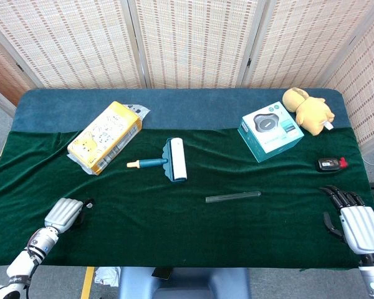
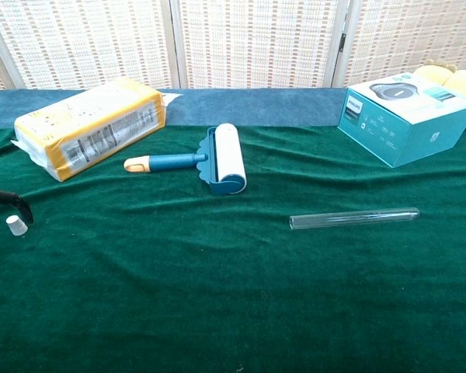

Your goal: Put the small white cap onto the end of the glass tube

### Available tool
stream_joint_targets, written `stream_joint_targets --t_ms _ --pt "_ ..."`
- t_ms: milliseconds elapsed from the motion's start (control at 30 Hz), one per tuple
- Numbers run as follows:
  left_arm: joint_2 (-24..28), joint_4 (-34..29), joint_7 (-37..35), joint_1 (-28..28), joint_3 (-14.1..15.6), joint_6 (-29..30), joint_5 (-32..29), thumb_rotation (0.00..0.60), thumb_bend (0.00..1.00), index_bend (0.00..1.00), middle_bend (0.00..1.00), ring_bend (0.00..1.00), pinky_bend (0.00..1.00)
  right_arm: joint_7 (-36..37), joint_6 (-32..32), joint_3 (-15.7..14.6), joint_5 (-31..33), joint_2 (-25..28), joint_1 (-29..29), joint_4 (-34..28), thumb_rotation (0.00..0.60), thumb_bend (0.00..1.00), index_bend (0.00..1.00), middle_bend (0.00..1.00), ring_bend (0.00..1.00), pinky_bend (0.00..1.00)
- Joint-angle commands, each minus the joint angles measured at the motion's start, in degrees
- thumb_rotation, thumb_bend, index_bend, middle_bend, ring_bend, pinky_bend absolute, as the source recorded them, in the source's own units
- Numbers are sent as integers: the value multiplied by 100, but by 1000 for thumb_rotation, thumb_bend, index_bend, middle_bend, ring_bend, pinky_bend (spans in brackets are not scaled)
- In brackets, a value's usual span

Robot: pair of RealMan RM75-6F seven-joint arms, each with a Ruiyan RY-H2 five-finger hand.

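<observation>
We are seeing the cap [image 2: 16, 225] lying loose beside our left hand [image 1: 64, 213], fingers curled, unclear whether touching; tube [image 1: 233, 197] uncapped mid-table; right hand [image 1: 356, 222] spread, holding nothing

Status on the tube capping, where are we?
Nothing done yet. Glass tube lies uncapped mid-table on the green cloth. Small white cap sits on the cloth by the left robot hand, whose fingertips are near it; a grasp isn't clear. Right robot hand is open and idle. Left: pick up, cap the tube.

Clear smooth glass tube [image 2: 354, 217]; matt green velvety cloth [image 2: 217, 295].
</observation>
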Motion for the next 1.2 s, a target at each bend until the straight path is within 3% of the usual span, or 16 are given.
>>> stream_joint_targets --t_ms 33,333,600,1200 --pt "-17 40 74 9 3 -17 -161 600 815 301 1000 882 735 4 -5 0 3 -1 3 1 600 583 194 232 264 223" --pt "121 -14 65 110 47 46 -472 600 815 302 1000 876 735 6 9 -9 -15 -11 0 -5 600 583 194 232 265 223" --pt "99 -170 8 110 78 238 -228 600 815 298 1000 873 735 -14 57 -25 -39 -4 -27 -20 600 584 194 233 265 223" --pt "-46 3 291 -4 90 49 -635 600 815 298 1000 873 735 29 38 -18 8 -11 -33 20 600 584 194 233 265 223"
